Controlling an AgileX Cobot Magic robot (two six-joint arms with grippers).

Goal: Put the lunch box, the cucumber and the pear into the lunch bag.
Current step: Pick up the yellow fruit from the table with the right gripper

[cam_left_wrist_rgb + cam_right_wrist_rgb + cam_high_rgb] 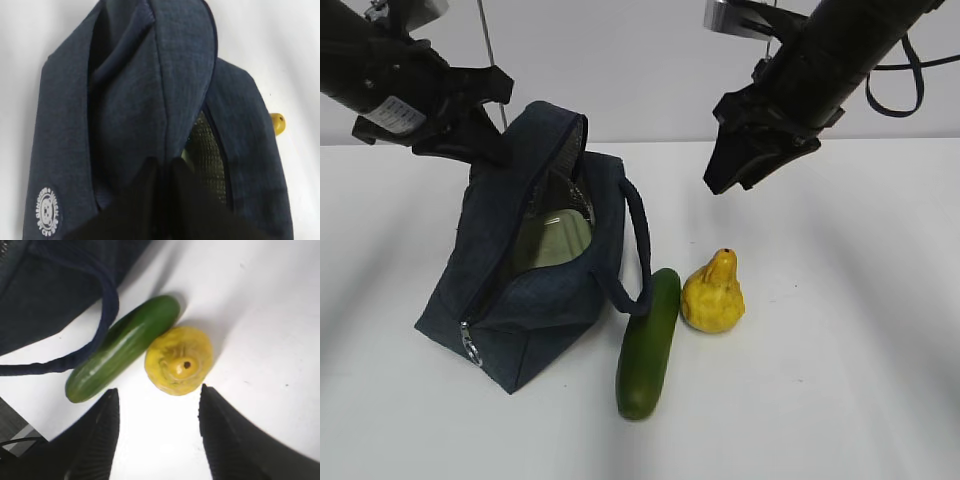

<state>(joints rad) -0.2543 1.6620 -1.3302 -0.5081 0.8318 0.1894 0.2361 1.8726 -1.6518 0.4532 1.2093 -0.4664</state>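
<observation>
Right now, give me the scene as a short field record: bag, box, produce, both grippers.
lunch bag: on the table, zipper open, flap lifted
lunch box: inside the bag, pale green lid visible through the opening
cucumber: on the table right of the bag, touching the pear
pear: upright on the table, outside the bag
left gripper: shut on the bag's flap, holding it up
right gripper: open, empty, above the pear and cucumber
remaining: cucumber and pear not yet in the bag
</observation>
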